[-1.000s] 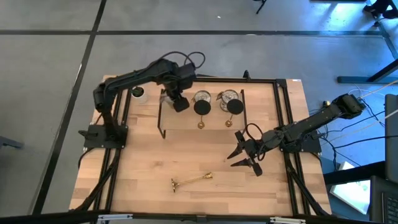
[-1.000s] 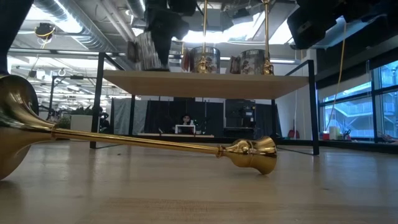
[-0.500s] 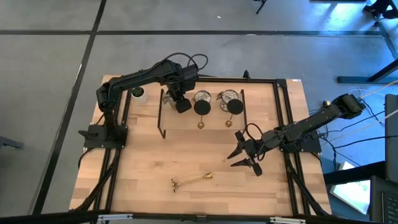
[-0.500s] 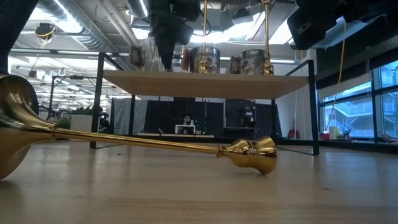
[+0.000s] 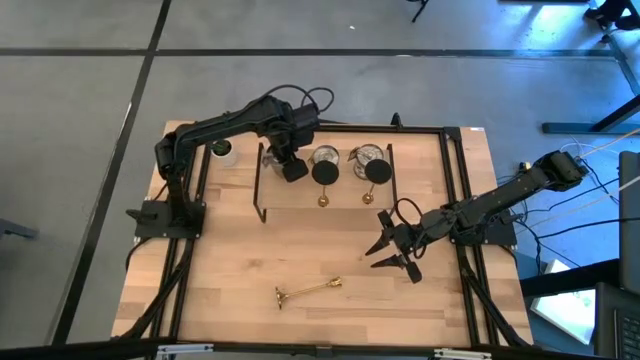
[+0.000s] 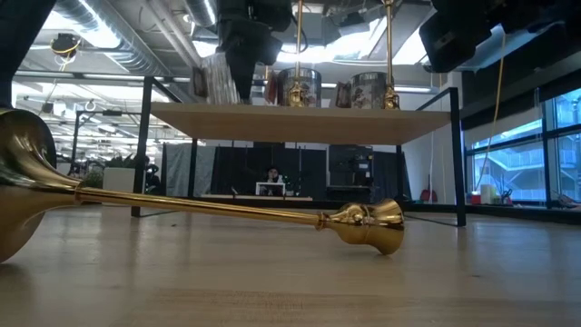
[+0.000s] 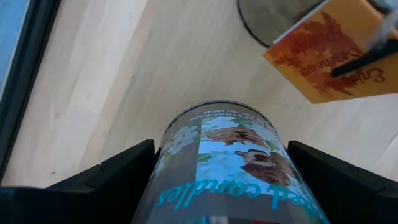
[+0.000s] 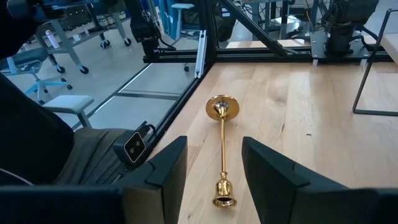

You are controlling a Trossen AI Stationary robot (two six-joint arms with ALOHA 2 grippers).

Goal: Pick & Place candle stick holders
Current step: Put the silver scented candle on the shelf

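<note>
Rack (image 5: 262,196) shelf at 12 o'clock | left gripper (image 5: 291,168) clasped a silvery cup (image 7: 233,167); lower it level, clear of neighbours | right gripper (image 5: 392,252) at 4 o'clock, fingers apart, empty | brass stick (image 5: 308,290) lay at 6 o'clock

Lab/workshop, exposed ceiling ducts (image 6: 118,41), rolling chairs (image 8: 59,59), workstations

The left gripper (image 5: 291,167) is hiding the third cup (image 7: 233,168); the picture edge is cutting off the lying stick's disc (image 6: 23,182) at nine o'clock.
</note>
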